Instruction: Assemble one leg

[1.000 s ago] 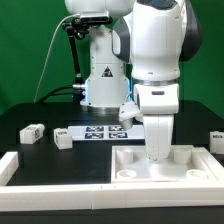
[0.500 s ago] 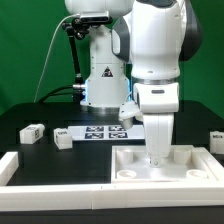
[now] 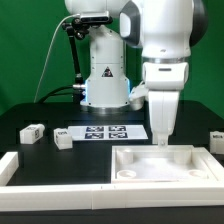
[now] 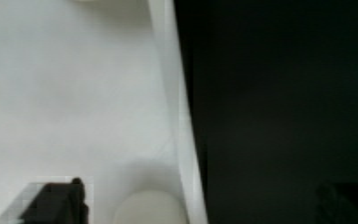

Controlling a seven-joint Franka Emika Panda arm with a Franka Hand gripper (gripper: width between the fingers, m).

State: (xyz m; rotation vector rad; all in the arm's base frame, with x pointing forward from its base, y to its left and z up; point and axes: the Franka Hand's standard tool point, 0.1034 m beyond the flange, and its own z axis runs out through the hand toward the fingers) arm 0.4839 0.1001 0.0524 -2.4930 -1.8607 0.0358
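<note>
Leg (image 3: 32, 132): a small white block with a dark square tag on its side. It lies on the black worktop (image 3: 20, 115) at the exterior view's left, well apart from the gripper (image 3: 160, 141).

A second leg (image 3: 64, 140) lies just beside the end of the marker board (image 3: 105, 132) at the exterior view's left. A third leg (image 3: 217, 138) shows at the exterior view's right edge (partly cut off by the frame). None of the three is held.

The white tray-like part (image 3: 190, 166), square with a raised rim, lies on the worktop in front of the marker board, toward the exterior view's right. A low white wall (image 3: 60, 188) runs along the front of the scene.

The gripper points straight down over the back rim of the tray-like part. Whether its tips touch the rim cannot be told.

In the wrist view, the gripper (image 4: 201, 205) is released. Its fingers (image 4: 55, 203) stand wide apart and nothing is clamped between them; the far finger is barely visible against the dark worktop (image 4: 282, 100). Below the camera, the white surface of the tray-like part (image 4: 69, 100) meets the worktop along a straight edge. A rounded white shape (image 4: 149, 205) lies between the fingers and touches neither; what it is cannot be told.
</note>
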